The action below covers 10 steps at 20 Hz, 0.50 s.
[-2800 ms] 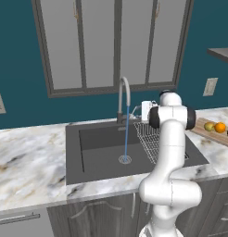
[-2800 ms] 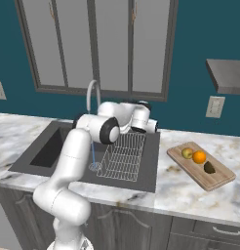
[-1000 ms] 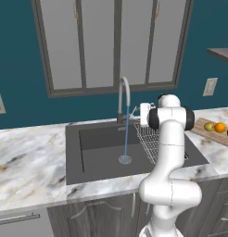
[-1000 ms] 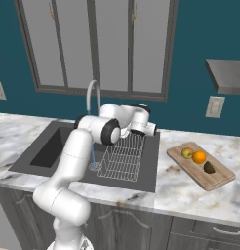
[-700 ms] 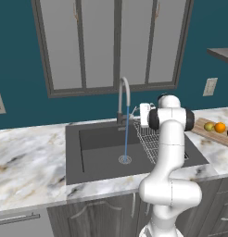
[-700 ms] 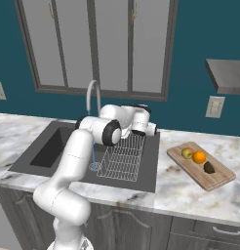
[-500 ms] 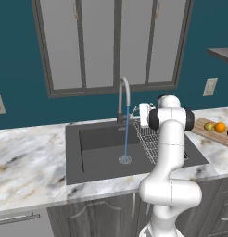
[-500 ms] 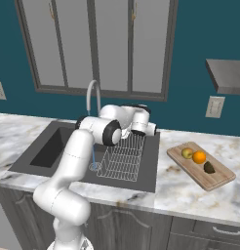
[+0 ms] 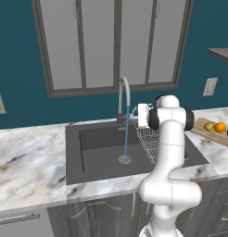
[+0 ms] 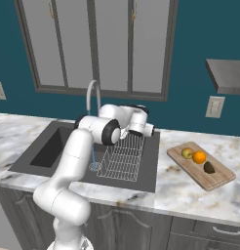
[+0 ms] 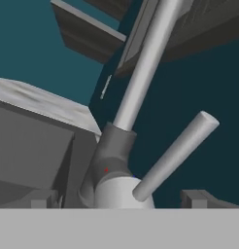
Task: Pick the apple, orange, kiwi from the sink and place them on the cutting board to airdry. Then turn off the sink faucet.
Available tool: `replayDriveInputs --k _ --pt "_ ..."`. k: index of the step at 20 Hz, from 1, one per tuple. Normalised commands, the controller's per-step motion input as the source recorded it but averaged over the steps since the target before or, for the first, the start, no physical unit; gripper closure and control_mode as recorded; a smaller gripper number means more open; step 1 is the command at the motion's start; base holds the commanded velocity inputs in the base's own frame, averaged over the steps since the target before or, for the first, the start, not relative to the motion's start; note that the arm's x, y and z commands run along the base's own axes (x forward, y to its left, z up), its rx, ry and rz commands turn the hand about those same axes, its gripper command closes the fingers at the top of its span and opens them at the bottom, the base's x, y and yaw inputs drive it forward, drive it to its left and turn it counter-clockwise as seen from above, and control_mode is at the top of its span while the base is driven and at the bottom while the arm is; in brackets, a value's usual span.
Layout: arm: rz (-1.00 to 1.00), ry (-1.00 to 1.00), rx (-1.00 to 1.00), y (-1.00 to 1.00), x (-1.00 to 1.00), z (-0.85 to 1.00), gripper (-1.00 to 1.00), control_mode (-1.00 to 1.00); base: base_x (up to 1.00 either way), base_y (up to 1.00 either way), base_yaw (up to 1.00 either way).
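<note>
Grey faucet lever [image 11: 175,155] between open jaws

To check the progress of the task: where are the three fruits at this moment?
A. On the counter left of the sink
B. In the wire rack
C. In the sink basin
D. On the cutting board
D: the apple, orange and kiwi all lie on the cutting board.

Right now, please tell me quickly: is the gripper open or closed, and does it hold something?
Gripper: open, holding nothing; the sink faucet lever stands between its fingertips.
</note>
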Motion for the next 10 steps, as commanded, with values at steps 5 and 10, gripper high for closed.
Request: replayDriveInputs --k 5,10 --pt "0.08 0.02 -0.06 0.61 0.61 0.62 -1.0 -1.0 0.0 0.0 0.0" --pt "0.13 0.09 -0.09 0.54 0.72 0.73 -1.0 -1.0 0.0 0.0 0.0"
